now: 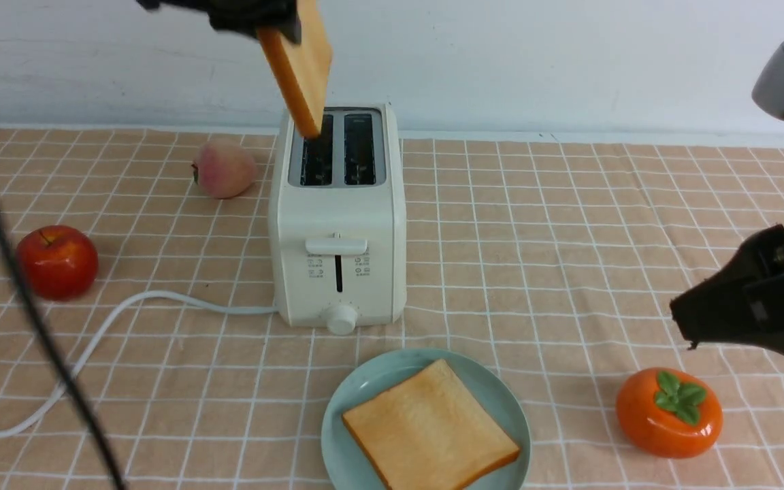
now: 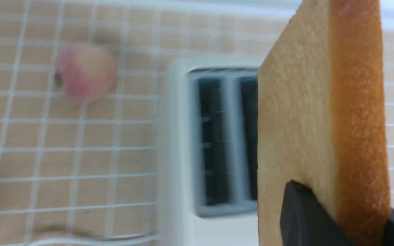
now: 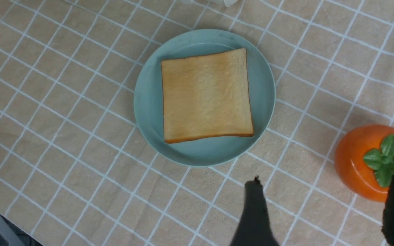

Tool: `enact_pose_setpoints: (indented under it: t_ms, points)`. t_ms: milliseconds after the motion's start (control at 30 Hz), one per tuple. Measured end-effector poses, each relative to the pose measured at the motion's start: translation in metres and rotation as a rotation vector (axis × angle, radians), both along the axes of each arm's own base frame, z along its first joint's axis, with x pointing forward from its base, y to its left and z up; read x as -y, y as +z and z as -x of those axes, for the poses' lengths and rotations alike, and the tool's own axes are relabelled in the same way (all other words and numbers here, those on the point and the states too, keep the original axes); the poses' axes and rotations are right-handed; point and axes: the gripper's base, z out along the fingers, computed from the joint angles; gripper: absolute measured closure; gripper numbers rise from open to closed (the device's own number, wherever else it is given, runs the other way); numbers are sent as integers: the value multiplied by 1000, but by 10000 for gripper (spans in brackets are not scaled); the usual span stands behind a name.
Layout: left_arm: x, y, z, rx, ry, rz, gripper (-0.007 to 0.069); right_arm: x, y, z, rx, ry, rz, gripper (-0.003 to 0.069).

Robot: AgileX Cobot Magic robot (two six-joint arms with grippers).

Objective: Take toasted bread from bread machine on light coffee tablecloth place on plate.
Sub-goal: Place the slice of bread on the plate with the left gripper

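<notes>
Left gripper (image 1: 283, 27) is clamped on the top edge of one slice of toasted bread (image 1: 303, 75), high above the bread machine (image 1: 337, 224). The slice hangs on edge and tilted, with its lower corner over the left slot. From the front view we cannot tell whether that corner is fully clear of the slot. In the left wrist view both slots look empty.

The plate (image 1: 480, 388) sits on the tablecloth (image 1: 569, 224) just in front of the bread machine, on the robot's side and slightly to the right. The other slice (image 1: 429, 429) lies flat on it and covers most of its floor.

The right gripper (image 1: 683, 327) is empty with fingers spread, high and to the right of the plate.

Judgement: the held slice has to travel toward the robot, down and slightly right, then turn from edge-on to flat. It will probably land on top of the first slice.
</notes>
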Motion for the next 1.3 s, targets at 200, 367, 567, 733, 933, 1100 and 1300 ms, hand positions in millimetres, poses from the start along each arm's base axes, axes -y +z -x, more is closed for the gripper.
enact_pose_setpoints:
  t_ms: [200,367,567,733,933,1100,1300]
  points:
    - [-8,48,109,102,-409,182,529,0,3,-4,53,-14,-11,183]
    - [1,4,144,10,-671,282,529,-1,5,-6,85,-22,-28,183]
    - [16,-126,124,-187,-558,535,529,-1,6,-7,98,-25,-35,183]
    - [5,-230,106,-284,-200,593,529,-1,6,-7,98,-25,-35,183]
    - [8,-274,96,-371,-170,527,529,-1,6,-7,97,-25,-36,183]
    - [11,-302,88,-461,-119,504,524,-1,6,-7,97,-25,-36,183]
    - [12,-310,85,-490,-112,500,323,-1,5,-6,82,-22,-28,183]
